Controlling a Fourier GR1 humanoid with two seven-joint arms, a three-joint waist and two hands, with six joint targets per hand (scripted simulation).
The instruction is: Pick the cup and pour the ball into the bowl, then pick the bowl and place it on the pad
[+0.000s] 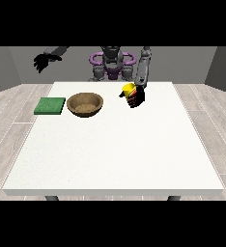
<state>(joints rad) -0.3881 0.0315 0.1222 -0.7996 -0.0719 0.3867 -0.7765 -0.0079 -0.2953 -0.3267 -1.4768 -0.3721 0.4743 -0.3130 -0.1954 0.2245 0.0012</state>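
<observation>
As the front view shows it, my hand at the view's right (135, 98) is curled round the yellow cup (128, 89), held above the surface (115, 154) just right of the wooden bowl (85, 104). The ball I cannot see. The hand at the view's left (43, 61) hangs raised, fingers spread, holding nothing. Pouring, then moving the bowl to the green pad (50, 105), looks still undone.
</observation>
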